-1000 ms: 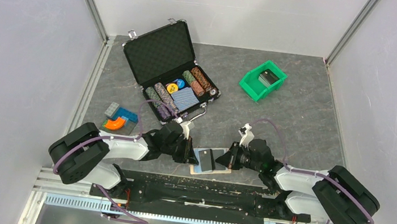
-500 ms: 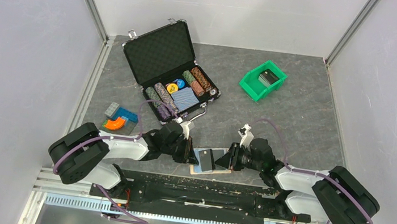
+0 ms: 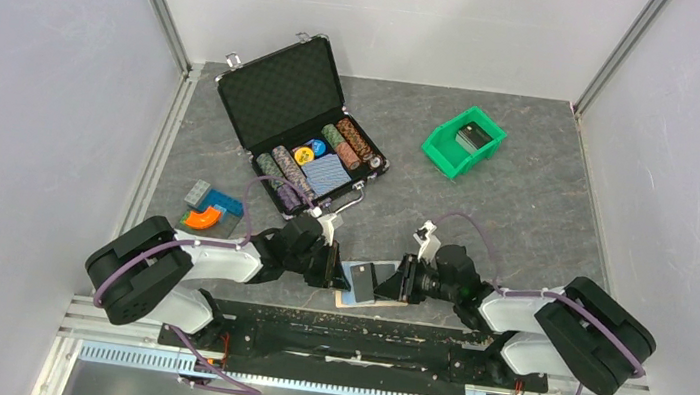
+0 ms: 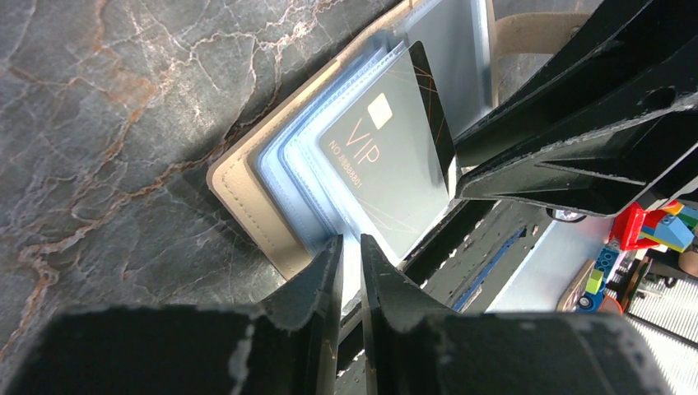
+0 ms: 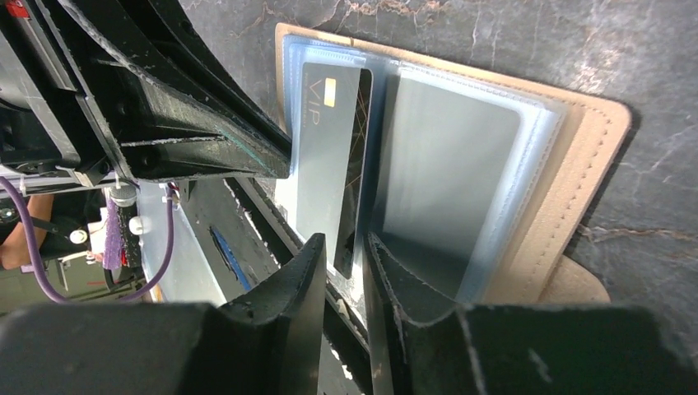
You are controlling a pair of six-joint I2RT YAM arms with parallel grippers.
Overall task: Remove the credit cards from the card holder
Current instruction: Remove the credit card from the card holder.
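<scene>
Legible writing: "VIP" in gold on the dark card (image 4: 383,177), with a gold chip mark (image 4: 379,110) beside it and a number line starting "NO."; the digits could not be read with certainty. The card holder (image 4: 247,206) lay open at 6 o'clock on the surface (image 3: 525,219), between the two arms; in the top view its long axis ran 9 to 3 o'clock; the fold and the dark card's long axis crossed that, 12 to 6. A grey card (image 5: 449,181) sat in a clear sleeve on the other half. The left end effector (image 4: 351,247) was pinching the edge of the card holder's clear sleeves; the right end effector (image 5: 346,243) had its fingers slightly spread, with the dark card's end showing in the gap. A black case (image 3: 284,89) stood at 11 o'clock with its lid up; it held rows of poker chips (image 3: 353,138) and a blue patterned block (image 3: 327,175). A green bin (image 3: 442,156) stood at 1 o'clock; a dark block (image 3: 477,136) lay inside.
</scene>
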